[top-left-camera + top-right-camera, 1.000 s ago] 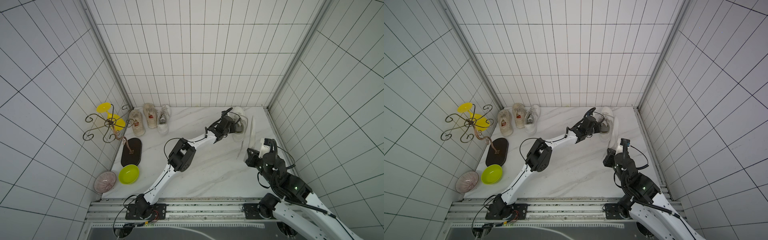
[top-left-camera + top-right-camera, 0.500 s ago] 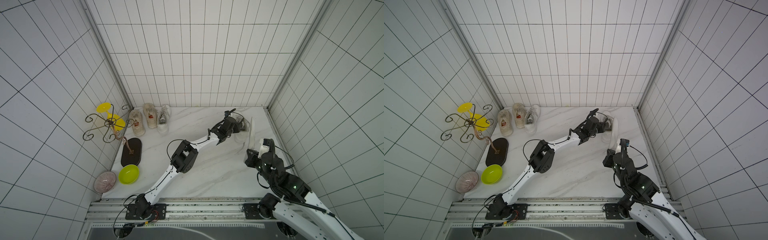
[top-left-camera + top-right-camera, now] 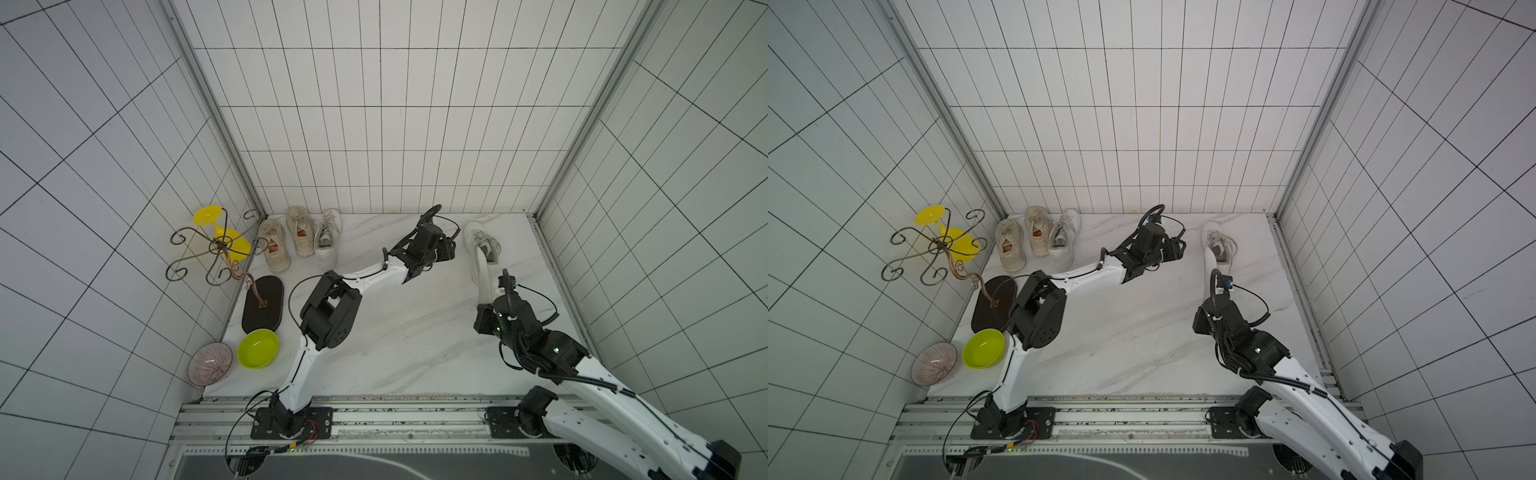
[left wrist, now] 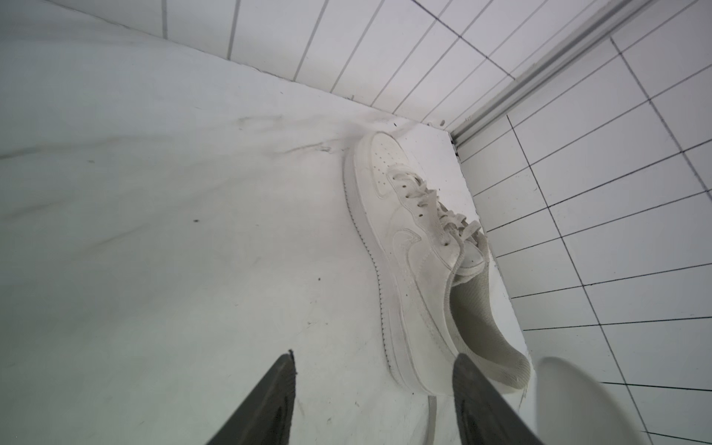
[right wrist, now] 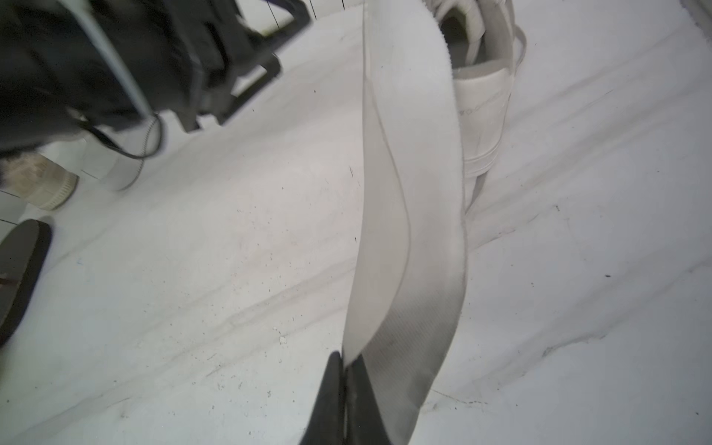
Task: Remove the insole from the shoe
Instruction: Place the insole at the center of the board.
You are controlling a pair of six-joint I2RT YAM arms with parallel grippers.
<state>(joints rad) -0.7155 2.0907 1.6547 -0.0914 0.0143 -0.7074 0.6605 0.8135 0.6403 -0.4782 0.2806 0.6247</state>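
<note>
A white low-top shoe lies at the back right of the marble table, its heel toward my right arm. A long white insole stretches in the air from the shoe's heel to my right gripper, which is shut on its near end. In the left wrist view the shoe's opening shows only grey lining. My left gripper is open and holds nothing, just left of the shoe's heel and apart from it.
Three more shoes stand in a row at the back left. A wire stand with yellow goblets, its dark oval base, a green bowl and a ribbed pink bowl line the left edge. Tiled walls close in on three sides.
My left gripper, shut at the shoe a second ago, has opened and drawn back to the left. My right gripper still holds the insole, nearly in the same place.
</note>
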